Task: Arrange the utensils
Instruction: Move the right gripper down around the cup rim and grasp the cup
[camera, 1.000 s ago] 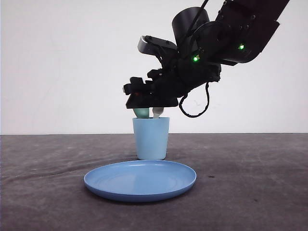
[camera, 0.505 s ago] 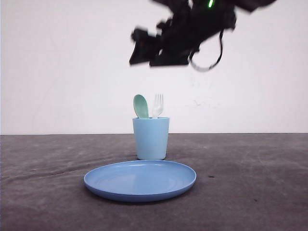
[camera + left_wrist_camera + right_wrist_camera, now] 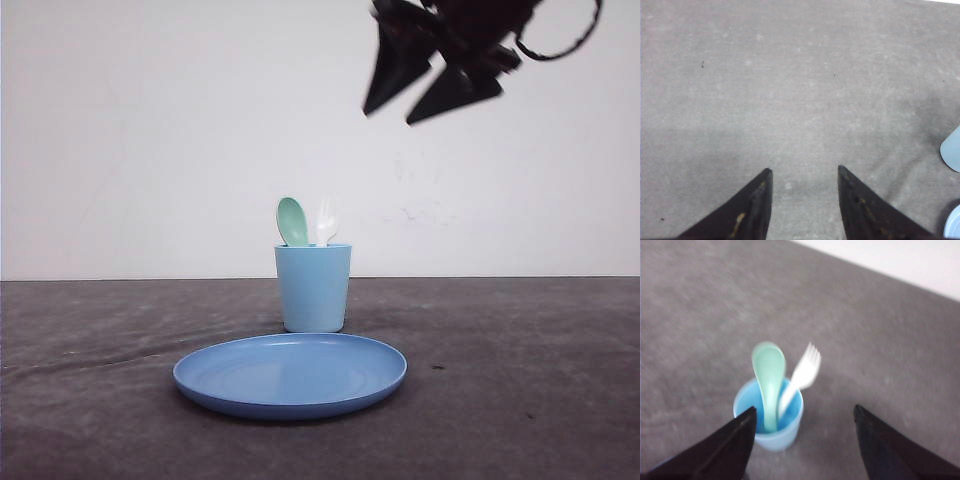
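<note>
A mint-green spoon and a white fork stand upright in the light blue cup, heads poking above its rim. From the right wrist view the spoon and fork lean inside the cup. My right gripper hangs open high above and to the right of the cup, its fingertips wide apart and empty; it is the gripper seen there. My left gripper is open over bare grey table, holding nothing.
A round blue plate lies on the dark grey table in front of the cup. The plate's edge shows at the side of the left wrist view. A white wall stands behind.
My right gripper has risen from just over the cup and moved up and to the right, leaving the spoon and fork standing in the cup.
</note>
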`<action>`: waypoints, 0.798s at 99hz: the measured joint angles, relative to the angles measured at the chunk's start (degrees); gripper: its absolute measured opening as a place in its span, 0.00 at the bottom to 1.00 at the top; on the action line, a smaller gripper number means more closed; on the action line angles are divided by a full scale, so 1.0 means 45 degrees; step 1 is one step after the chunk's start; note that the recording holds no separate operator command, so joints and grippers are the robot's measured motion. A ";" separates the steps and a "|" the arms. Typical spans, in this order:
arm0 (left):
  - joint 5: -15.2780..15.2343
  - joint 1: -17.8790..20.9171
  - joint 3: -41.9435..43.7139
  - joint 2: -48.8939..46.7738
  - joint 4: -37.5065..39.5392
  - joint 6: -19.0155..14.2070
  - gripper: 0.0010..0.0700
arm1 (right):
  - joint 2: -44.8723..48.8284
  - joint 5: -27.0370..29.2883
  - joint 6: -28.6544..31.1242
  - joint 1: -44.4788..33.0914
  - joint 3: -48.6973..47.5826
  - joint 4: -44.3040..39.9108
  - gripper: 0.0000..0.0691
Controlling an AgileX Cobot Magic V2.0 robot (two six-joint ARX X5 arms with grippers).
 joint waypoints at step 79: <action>0.0000 0.0000 0.0000 0.0000 0.0000 0.0005 0.33 | 0.1166 -0.0044 0.0782 0.0573 -0.3026 0.2652 0.99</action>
